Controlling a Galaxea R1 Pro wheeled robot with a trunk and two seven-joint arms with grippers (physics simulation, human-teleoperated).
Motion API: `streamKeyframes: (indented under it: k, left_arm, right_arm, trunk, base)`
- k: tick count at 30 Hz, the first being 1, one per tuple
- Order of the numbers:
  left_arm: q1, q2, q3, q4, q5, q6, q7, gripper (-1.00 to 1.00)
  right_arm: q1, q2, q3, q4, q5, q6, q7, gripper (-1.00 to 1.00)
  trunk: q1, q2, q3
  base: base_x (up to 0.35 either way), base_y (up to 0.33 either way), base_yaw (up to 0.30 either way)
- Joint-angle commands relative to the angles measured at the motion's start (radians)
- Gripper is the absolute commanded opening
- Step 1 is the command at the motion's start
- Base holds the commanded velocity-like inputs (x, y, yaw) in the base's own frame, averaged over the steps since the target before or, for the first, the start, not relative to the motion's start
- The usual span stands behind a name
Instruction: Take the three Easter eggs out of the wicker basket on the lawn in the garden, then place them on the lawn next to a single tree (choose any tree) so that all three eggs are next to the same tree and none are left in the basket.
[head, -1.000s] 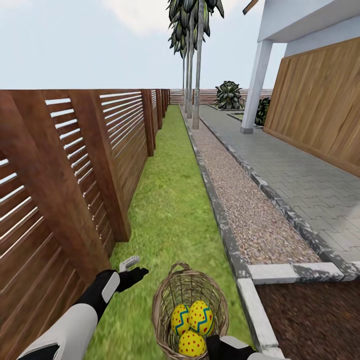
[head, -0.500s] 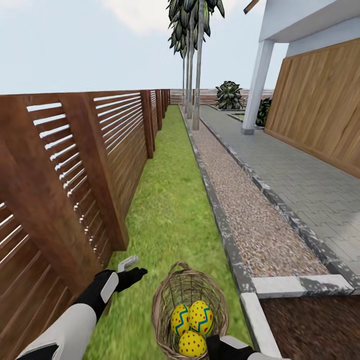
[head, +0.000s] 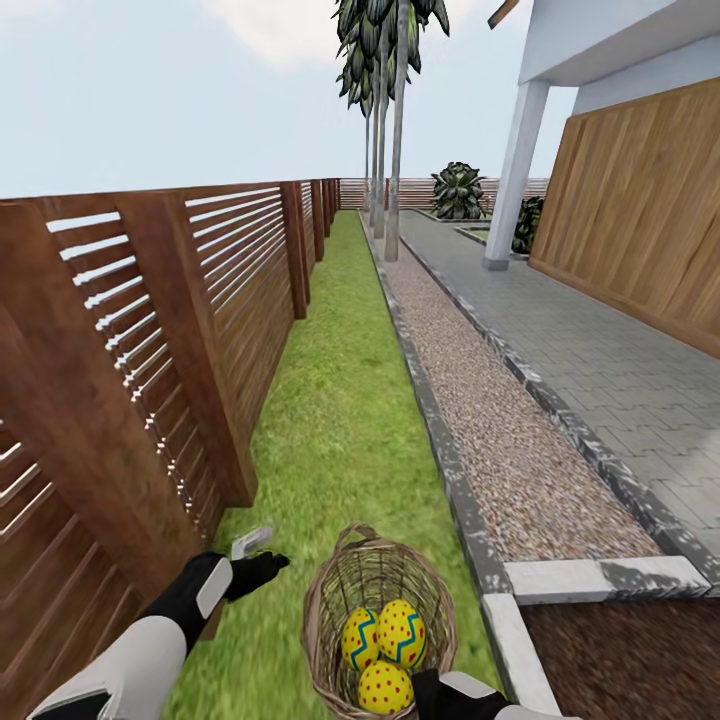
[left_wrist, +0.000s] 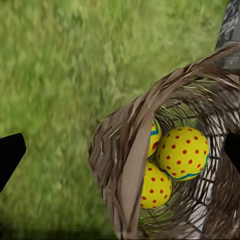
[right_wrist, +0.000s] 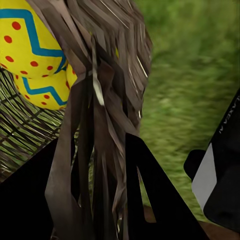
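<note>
Head view: wicker basket (head: 378, 610) upright, handle arching fore-aft, clamped by right hand (head: 440, 690); left hand's (head: 250, 565) spread unclear.

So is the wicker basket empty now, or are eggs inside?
Not empty: the wicker basket holds all three Easter eggs, also seen in the left wrist view.
</note>
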Motion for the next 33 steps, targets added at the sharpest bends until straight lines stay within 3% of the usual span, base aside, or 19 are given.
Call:
streamKeyframes:
  k: [1,6,8,12,20,22,24,30,33]
  left_arm:
    - [0.0,0.004,0.006,0.012,0.001,0.006,-0.001,1.0]
    - [0.001,0.026,0.006,0.03,0.002,-0.001,0.002,1.0]
    - [0.001,0.028,0.006,0.071,0.002,-0.008,0.013,1.0]
    - [0.001,0.028,0.006,0.195,0.001,-0.085,0.032,1.0]
    - [0.008,0.028,0.005,0.339,0.001,-0.101,0.033,1.0]
    - [0.01,0.027,0.005,0.414,0.002,-0.138,0.033,1.0]
    - [0.035,0.026,0.003,0.442,0.002,-0.181,0.033,1.0]
    - [0.169,0.018,0.001,0.449,0.0,-0.205,0.032,1.0]
    - [0.245,0.011,0.001,0.449,0.0,-0.302,0.032,1.0]
  right_arm:
    - [-0.001,0.0,0.001,0.002,-0.007,-0.006,-0.001,-1.0]
    - [-0.001,-0.001,0.001,0.001,-0.007,-0.005,-0.003,-1.0]
    - [-0.001,0.0,0.001,0.001,-0.007,-0.005,-0.003,-1.0]
    - [-0.001,0.0,0.001,0.001,-0.007,-0.004,-0.004,-1.0]
    - [-0.001,0.0,0.001,0.001,-0.007,-0.004,-0.003,-1.0]
    - [-0.001,0.0,0.001,0.001,-0.007,-0.004,-0.003,-1.0]
    - [-0.001,0.0,0.001,0.001,-0.007,-0.005,-0.003,-1.0]
    - [-0.001,0.0,0.001,0.002,-0.007,-0.006,-0.002,-1.0]
    - [-0.001,0.0,0.001,0.002,-0.006,-0.007,0.0,-1.0]
  trunk:
    - [-0.004,0.006,0.002]
    - [-0.023,0.041,0.018]
    - [-0.031,0.055,0.024]
    - [-0.046,0.083,0.037]
    - [-0.077,0.139,0.062]
    - [-0.084,0.153,0.068]
    - [-0.092,0.167,0.074]
    - [-0.115,0.209,0.093]
    - [-0.126,0.23,0.102]
  base:
    - [0.0,0.0,0.0]
    - [0.0,0.0,0.0]
    - [0.0,0.0,0.0]
    - [0.0,0.0,0.0]
    - [0.0,0.0,0.0]
    - [0.0,0.0,0.0]
    - [0.0,0.0,0.0]
    - [0.0,0.0,0.0]
    - [0.0,0.0,0.0]
